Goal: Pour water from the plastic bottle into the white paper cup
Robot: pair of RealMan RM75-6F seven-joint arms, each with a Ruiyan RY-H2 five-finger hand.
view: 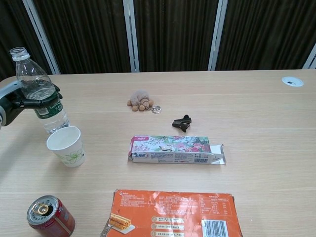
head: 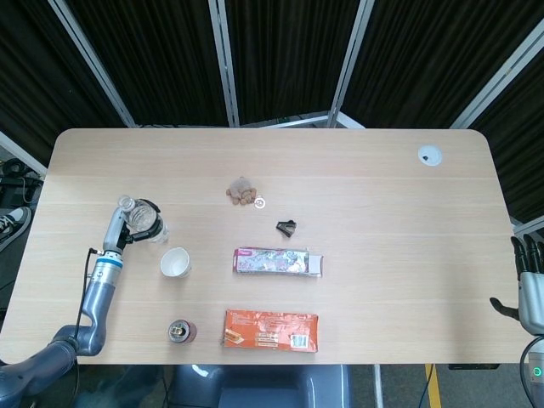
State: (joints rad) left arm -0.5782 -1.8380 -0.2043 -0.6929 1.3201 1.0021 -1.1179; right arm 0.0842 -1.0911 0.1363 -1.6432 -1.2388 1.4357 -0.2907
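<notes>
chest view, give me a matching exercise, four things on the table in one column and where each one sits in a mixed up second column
Things:
1. plastic bottle
2. paper cup
3. red can
4. black clip

Places:
A. near front left corner of the view
B. beyond the flowered box
C. held in the left hand
D. just in front of the bottle

Pairs: 1-C, 2-D, 3-A, 4-B

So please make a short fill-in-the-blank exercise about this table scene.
1. The left hand grips the ____ bottle.
2. The bottle has no ____ on its neck.
3. The white paper cup stands ____ on the table.
4. The red can lies nearest the ____ box.

Missing: plastic; cap; upright; orange
</notes>
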